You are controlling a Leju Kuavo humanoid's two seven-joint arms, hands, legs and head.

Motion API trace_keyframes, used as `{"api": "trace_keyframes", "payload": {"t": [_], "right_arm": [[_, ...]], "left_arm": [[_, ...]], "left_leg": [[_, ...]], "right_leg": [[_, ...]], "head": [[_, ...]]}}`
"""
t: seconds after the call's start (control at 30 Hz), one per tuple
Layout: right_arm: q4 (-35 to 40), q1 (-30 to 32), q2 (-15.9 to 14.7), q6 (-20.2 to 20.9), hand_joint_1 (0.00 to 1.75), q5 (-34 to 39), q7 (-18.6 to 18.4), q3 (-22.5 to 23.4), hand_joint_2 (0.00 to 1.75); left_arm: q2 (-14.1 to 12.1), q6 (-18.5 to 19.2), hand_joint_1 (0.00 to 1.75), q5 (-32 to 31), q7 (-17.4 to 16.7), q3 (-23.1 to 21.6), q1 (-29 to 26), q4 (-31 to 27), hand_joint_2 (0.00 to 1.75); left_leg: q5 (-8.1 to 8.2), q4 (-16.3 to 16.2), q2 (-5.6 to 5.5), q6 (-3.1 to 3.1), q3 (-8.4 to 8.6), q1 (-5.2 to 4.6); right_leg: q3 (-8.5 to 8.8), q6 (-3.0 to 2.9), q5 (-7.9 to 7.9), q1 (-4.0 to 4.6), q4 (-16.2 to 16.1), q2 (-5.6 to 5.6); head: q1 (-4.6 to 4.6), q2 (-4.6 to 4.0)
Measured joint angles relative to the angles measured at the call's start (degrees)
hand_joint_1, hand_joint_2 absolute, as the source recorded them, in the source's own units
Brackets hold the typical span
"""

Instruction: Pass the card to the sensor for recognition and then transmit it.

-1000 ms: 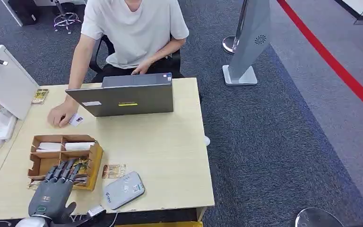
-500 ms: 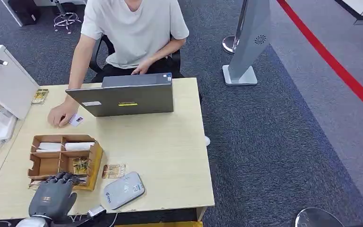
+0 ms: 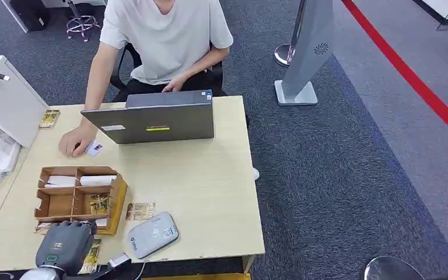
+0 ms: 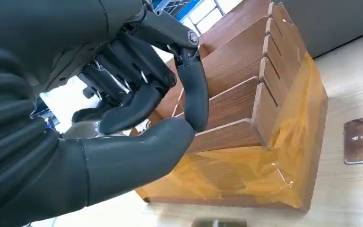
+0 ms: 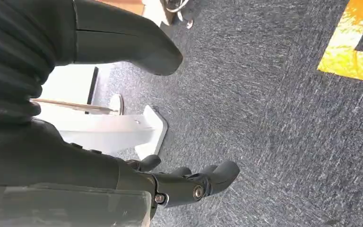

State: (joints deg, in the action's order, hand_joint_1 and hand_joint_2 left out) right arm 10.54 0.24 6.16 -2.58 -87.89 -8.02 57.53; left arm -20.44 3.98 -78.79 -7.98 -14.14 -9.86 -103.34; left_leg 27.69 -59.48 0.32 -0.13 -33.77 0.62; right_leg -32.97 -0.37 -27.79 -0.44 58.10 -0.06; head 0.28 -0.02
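**Left hand curled at the organizer, one card at its side**

My left hand (image 3: 64, 246) sits at the near edge of the desk (image 3: 210, 192), just in front of the cardboard organizer (image 3: 52, 201). Its fingers (image 4: 137, 101) are curled in, and the thumb tip meets one fingertip. In the wrist view I see nothing between them.

From the head view, a yellowish card (image 3: 91, 256) shows right against the hand on the sensor's side. Its long axis runs roughly from the desk's near edge toward the organizer. I cannot tell whether I am pinching this card or it merely lies beside my hand.

A second card (image 3: 98, 204) stands in the organizer's near compartment on the sensor side. A third card (image 3: 140, 210) lies flat on the desk between the organizer and the grey sensor (image 3: 153, 234), with its long axis across the desk.

Across the desk, a person's hand (image 3: 76, 141) rests by a small white card (image 3: 93, 148), beside the laptop (image 3: 157, 119).

My right hand (image 5: 184, 182) hangs over the dark carpet (image 5: 274, 118), fingers loosely apart and holding nothing.
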Motion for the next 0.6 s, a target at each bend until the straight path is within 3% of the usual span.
{"api": "trace_keyframes", "payload": {"t": [0.6], "right_arm": [[0.0,0.0,0.0,-0.2,0.00,-0.1,0.0,0.0,1.75]], "left_arm": [[0.2,-0.1,1.75,0.2,0.3,0.0,0.0,0.0,1.75]], "left_leg": [[0.00,0.0,0.00,0.00,0.00,0.00]], "right_leg": [[0.00,0.00,0.00,0.00,0.0,0.00]], "head": [[-0.02,0.02]]}}
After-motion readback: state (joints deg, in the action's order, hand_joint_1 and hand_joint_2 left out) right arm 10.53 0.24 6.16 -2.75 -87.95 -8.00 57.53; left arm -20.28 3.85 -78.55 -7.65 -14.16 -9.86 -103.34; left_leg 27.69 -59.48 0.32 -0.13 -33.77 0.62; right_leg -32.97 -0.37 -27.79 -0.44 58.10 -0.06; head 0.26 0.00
